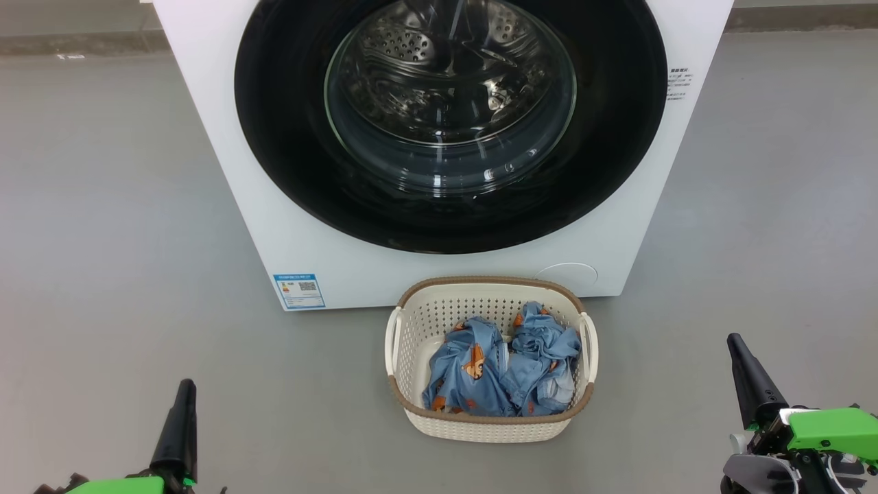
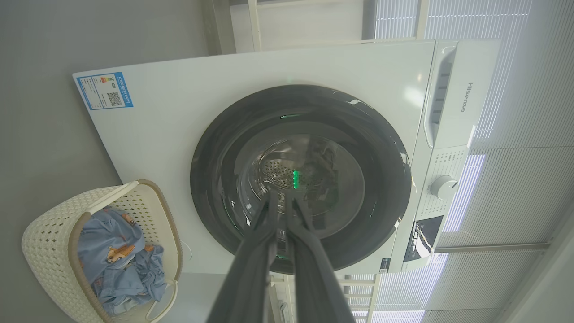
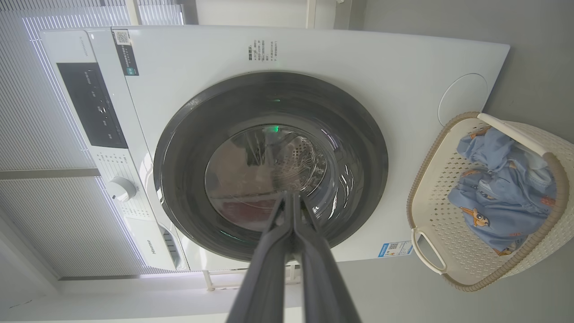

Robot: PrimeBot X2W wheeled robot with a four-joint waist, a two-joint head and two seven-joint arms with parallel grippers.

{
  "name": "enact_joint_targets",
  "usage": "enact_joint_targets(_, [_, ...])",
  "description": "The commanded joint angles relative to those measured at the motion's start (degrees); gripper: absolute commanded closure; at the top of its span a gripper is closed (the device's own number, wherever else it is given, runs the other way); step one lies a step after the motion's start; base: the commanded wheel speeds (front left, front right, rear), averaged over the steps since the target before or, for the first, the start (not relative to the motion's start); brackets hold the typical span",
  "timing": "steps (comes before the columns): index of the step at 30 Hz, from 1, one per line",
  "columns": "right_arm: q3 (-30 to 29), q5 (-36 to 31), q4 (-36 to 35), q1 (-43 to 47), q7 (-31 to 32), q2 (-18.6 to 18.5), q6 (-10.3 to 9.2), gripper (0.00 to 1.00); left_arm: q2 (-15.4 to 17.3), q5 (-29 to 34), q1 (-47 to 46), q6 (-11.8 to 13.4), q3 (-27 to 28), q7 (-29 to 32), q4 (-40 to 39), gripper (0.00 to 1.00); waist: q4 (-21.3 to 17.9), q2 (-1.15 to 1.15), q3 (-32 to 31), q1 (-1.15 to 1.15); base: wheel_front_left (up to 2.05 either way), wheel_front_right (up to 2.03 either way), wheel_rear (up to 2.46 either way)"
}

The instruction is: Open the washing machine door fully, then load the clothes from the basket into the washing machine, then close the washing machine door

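Observation:
The white washing machine (image 1: 226,137) stands ahead with its round black washing machine door (image 1: 274,123) shut flat against the front; the steel drum shows through the glass bowl. On the floor just before it sits the cream basket (image 1: 490,429) with the light blue clothes (image 1: 504,374) heaped inside. My left gripper (image 1: 185,391) is shut at the lower left, well clear of the basket. At the lower right my right gripper (image 1: 737,343) is shut too, holding nothing. The wrist views show the door (image 2: 224,148) (image 3: 193,134), the basket (image 2: 49,224) (image 3: 430,202) and each gripper (image 2: 282,195) (image 3: 290,195).
Grey floor (image 1: 116,240) spreads on both sides of the machine and around the basket. A blue energy sticker (image 1: 299,291) and a round service cap (image 1: 569,273) mark the machine's lower front. White slatted blinds (image 2: 529,134) stand beside the machine.

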Motion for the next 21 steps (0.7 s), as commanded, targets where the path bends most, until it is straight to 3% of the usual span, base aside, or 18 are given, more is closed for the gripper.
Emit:
enact_joint_targets(1, [1.11, -0.52, -1.40, -2.97, 0.25, -0.61, 0.34, 1.00, 0.68, 0.49, -2.45, -0.39, 1.78, -0.05, -0.88, 1.00, 0.00, 0.00, 0.00, 0.00, 0.00, 0.00, 0.00])
enact_joint_targets(21, [1.11, -0.52, -1.40, -2.97, 0.25, -0.61, 0.34, 1.00, 0.68, 0.49, -2.45, -0.39, 1.78, -0.06, -0.88, 1.00, 0.00, 0.00, 0.00, 0.00, 0.00, 0.00, 0.00])
